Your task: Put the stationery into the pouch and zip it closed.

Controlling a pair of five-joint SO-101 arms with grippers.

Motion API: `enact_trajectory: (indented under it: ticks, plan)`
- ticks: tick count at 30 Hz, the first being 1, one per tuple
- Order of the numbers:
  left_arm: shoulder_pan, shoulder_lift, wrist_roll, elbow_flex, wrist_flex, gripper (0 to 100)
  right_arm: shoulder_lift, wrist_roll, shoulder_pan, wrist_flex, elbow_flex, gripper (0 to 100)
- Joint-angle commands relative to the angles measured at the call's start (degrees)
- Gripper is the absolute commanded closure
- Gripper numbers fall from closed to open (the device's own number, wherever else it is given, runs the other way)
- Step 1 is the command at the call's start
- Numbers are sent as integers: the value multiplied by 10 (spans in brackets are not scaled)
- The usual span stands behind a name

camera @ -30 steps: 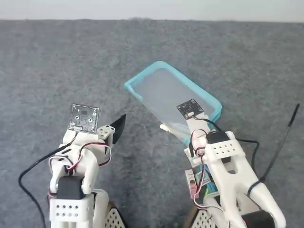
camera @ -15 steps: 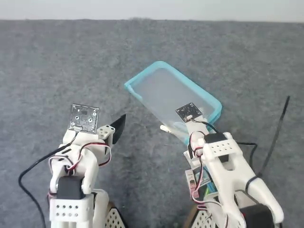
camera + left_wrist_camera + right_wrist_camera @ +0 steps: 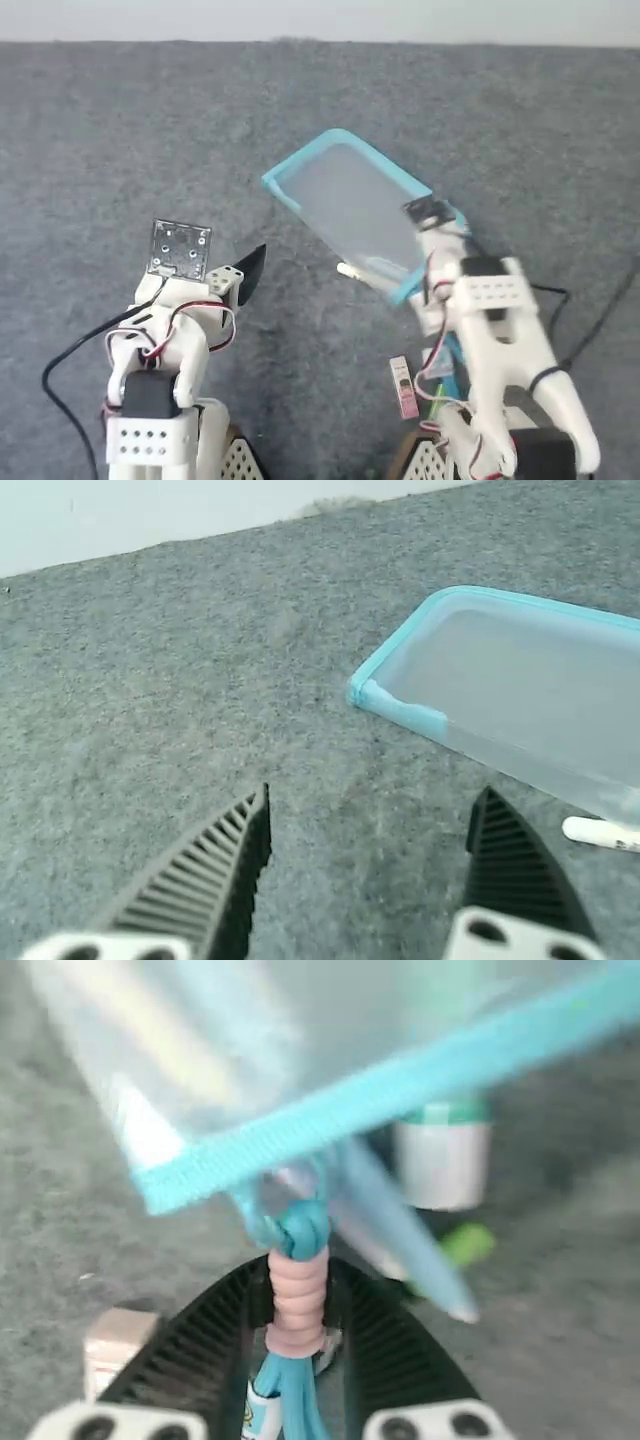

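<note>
The pouch (image 3: pixel 345 200) is translucent with a teal zipper edge and lies at the table's middle. My right gripper (image 3: pixel 428 232) is at its near right corner. In the right wrist view the right gripper (image 3: pixel 298 1295) is shut on the pink zipper pull (image 3: pixel 298 1282), which hangs on a teal cord from the pouch's zipper edge (image 3: pixel 380 1095). Past the teal edge I see a white tube with a green band (image 3: pixel 441 1157) and a teal pen (image 3: pixel 395 1225). My left gripper (image 3: pixel 376 798) is open and holds nothing, short of the pouch (image 3: pixel 520 685). A white pen tip (image 3: pixel 349 269) lies by the pouch's near edge.
A pink stick-shaped item (image 3: pixel 404 388) and some green and teal pieces (image 3: pixel 445 385) lie on the grey carpet beside the right arm's base. A black cable (image 3: pixel 590 320) runs along the right side. Open carpet stretches to the left and far side.
The right arm has swung to the right along the pouch's near edge with the zipper pull in its gripper. The pink item by its base is still in view. The left arm kept still.
</note>
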State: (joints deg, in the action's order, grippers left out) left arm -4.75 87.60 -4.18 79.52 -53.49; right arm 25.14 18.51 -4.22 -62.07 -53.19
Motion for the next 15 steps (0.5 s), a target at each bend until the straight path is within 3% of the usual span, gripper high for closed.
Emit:
enact_trajectory:
  ticks: [1, 6, 10, 15]
  plan:
    - [5, 4, -4, -7, 26, 703, 76, 14, 39, -58, 87, 991]
    - [5, 4, -4, -7, 26, 703, 170, 18, 2, -138, 149, 991]
    - [14, 4, -4, -7, 23, 701, 200, 18, -95, -174, 171, 991]
    - [89, 8, -6, -10, -13, 691, 187, 19, -200, -179, 172, 991]
